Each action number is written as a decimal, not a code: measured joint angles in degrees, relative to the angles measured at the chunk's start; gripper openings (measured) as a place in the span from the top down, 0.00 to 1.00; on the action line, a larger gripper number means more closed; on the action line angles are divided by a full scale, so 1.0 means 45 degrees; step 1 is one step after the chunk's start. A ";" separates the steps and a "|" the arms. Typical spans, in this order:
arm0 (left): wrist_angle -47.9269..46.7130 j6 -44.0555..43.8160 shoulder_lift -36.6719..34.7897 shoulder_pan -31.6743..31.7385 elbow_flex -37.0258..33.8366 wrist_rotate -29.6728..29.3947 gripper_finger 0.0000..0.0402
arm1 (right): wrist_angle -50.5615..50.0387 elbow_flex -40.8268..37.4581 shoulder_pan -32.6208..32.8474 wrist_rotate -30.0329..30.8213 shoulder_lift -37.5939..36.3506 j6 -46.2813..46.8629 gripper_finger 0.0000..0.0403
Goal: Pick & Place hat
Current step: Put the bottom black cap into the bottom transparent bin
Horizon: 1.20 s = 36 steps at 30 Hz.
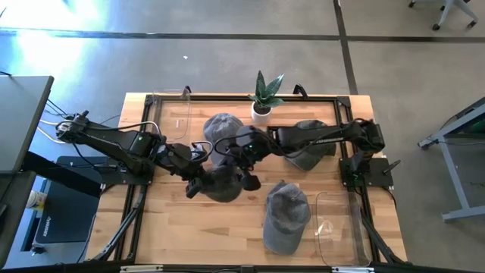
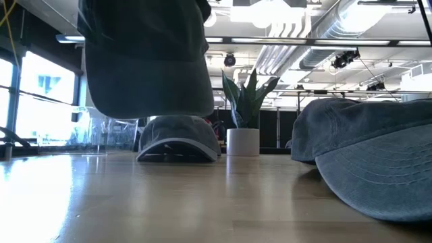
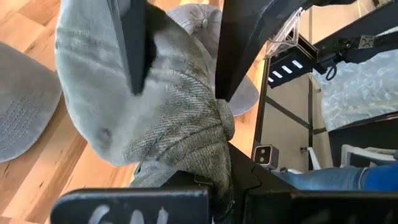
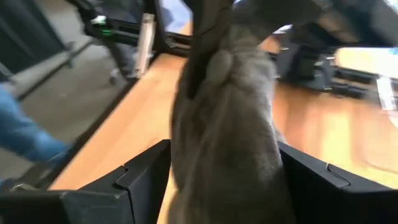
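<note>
A dark grey hat (image 1: 223, 184) hangs in the air at mid-table between my two grippers. In the low view the hat (image 2: 148, 61) is clear of the wood. My left gripper (image 1: 198, 182) comes from the table's left and my right gripper (image 1: 244, 168) from the right. The left one is shut on the hat, and the right one is closing on it. Its bunched cloth (image 3: 180, 124) fills the left wrist view, and grey cloth (image 4: 230, 143) fills the right wrist view. My left gripper has the hat's crown cloth (image 3: 186, 106) bunched between its two fingers, several layers thick, coming slanted down from the table's left. The hat is lifted clear and sags below the hold. My right gripper is closing on the crown's other side (image 4: 217, 93) from the table's right. Its fingertips show on either side of the cloth.
Three more grey hats lie on the table: one (image 1: 223, 127) beside the potted plant (image 1: 264, 98), one (image 1: 309, 144) under the right arm, one (image 1: 286, 218) toward the near edge. A clear bin (image 1: 173, 114) sits far left and another (image 1: 337, 227) near right.
</note>
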 joint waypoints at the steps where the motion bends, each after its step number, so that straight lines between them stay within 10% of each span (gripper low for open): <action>1: -0.0014 0.0019 0.0000 0.0002 0.0000 0.0005 1.00 | -0.0012 0.0000 -0.0002 -0.0308 0.0025 0.0068 0.40; 11: -0.0068 0.0554 -0.0348 -0.0008 0.0019 0.0173 1.00 | 0.0139 0.0000 0.0001 -0.2903 0.0015 0.1722 0.97; 17: 0.0799 0.1759 -0.0496 -0.0008 0.0029 0.1201 0.94 | 0.0784 0.0000 -0.0198 -0.4760 -0.0041 0.3604 0.98; 30: 0.1884 0.5927 -0.0459 -0.0003 0.0034 0.1439 0.32 | 0.2184 0.0567 -0.0434 -0.6619 -0.0927 0.7554 0.99; 36: 0.3497 0.7165 0.0184 -0.0004 0.0000 0.3385 0.30 | 0.2107 0.1310 -0.0478 -0.6462 -0.1008 0.8363 0.99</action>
